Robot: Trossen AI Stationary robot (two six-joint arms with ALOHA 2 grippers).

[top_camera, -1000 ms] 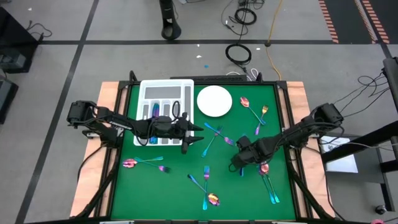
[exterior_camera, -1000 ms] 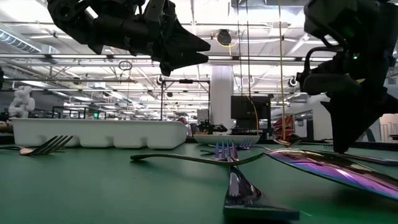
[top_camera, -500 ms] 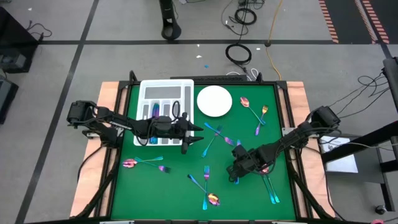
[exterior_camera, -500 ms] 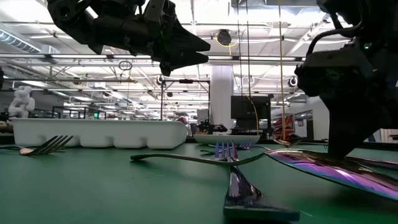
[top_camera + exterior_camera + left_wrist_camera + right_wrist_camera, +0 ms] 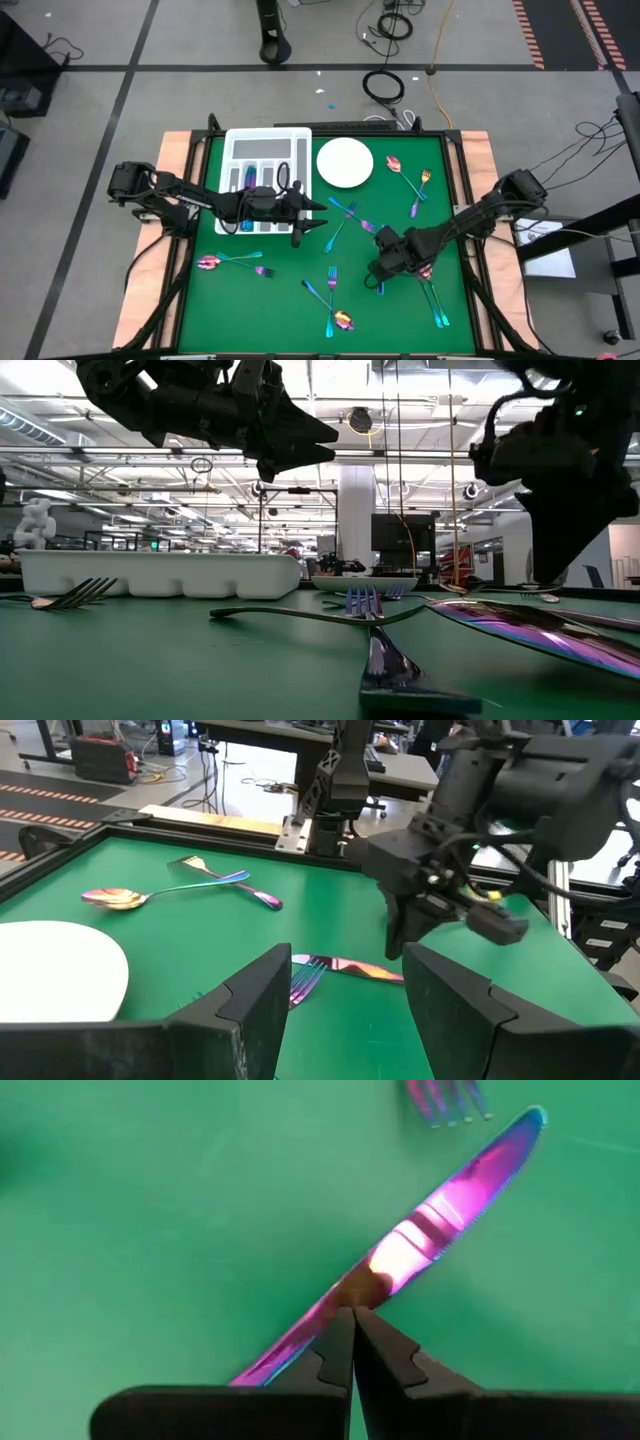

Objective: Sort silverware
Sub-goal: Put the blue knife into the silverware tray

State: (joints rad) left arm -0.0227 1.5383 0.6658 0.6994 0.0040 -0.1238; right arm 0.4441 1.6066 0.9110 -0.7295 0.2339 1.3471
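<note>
Iridescent silverware lies scattered on the green table [image 5: 285,300]: a spoon and fork [image 5: 235,262] at the left, forks [image 5: 340,215] in the middle, and more pieces [image 5: 410,180] at the far right. A purple-pink knife [image 5: 450,1195] lies flat just beyond my right gripper [image 5: 352,1312]. That gripper is shut and points steeply down right of centre [image 5: 383,268], its tips a little above the table [image 5: 549,582]. My left gripper [image 5: 322,215] hovers open and level beside the tray, holding nothing. My right gripper has its shut fingertips [image 5: 340,1325] over the knife's middle [image 5: 385,1265], coming from above. The tips hide that spot, so I cannot tell whether they touch the knife.
The white divided tray [image 5: 268,150] stands at the far left with a few pieces in it, and the round white plate [image 5: 345,162] is next to it. More silverware lies near the front [image 5: 335,305] and at the right [image 5: 435,300].
My right gripper has stayed shut and risen a little off the table, after shifting slightly toward the near edge and back.
</note>
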